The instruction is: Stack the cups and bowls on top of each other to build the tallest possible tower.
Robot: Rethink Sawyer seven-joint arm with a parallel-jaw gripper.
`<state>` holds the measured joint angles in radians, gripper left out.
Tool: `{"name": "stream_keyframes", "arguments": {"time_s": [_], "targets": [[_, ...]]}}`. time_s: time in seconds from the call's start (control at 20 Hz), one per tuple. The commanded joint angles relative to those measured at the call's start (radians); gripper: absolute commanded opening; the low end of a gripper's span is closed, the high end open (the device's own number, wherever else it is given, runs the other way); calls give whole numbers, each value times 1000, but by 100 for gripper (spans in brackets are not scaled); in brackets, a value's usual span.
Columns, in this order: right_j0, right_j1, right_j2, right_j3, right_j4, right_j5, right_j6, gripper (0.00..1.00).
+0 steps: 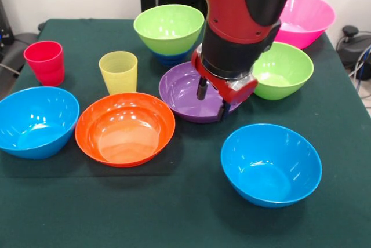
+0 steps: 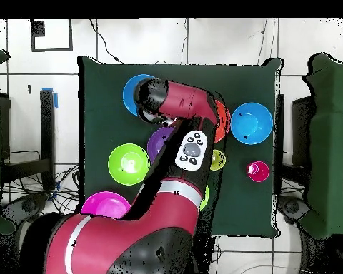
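Note:
My gripper (image 1: 212, 100) hangs open over the right side of the purple bowl (image 1: 181, 90), both fingers still above it. Behind it a lime green bowl (image 1: 169, 26) sits nested on the small dark blue bowl (image 1: 170, 58) as a low tower. A second lime green bowl (image 1: 284, 69) and the pink bowl (image 1: 305, 19) lie to the right. The orange bowl (image 1: 124, 129), two light blue bowls (image 1: 36, 121) (image 1: 271, 164), the red cup (image 1: 45, 62) and the yellow cup (image 1: 119, 72) stand apart. In the overhead view the arm (image 2: 176, 100) hides the gripper.
All pieces rest on the dark green table cloth (image 1: 185, 219). Cables and dark equipment (image 1: 353, 42) lie off the table's right edge. In the overhead view the purple bowl (image 2: 158, 141), green bowl (image 2: 128, 163) and pink bowl (image 2: 103, 205) show beside the arm.

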<state>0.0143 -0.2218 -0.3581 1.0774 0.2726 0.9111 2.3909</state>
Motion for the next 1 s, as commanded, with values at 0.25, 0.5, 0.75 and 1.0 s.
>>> {"name": "stream_keyframes", "arguments": {"time_s": [0.25,0.5,0.75,1.0], "targets": [[-3,52,43,42,5,69,174,100],[6,72,36,41,4,46,180,100],[9,80,25,34,9,47,188,100],[14,89,16,26,11,51,194,100]]}}
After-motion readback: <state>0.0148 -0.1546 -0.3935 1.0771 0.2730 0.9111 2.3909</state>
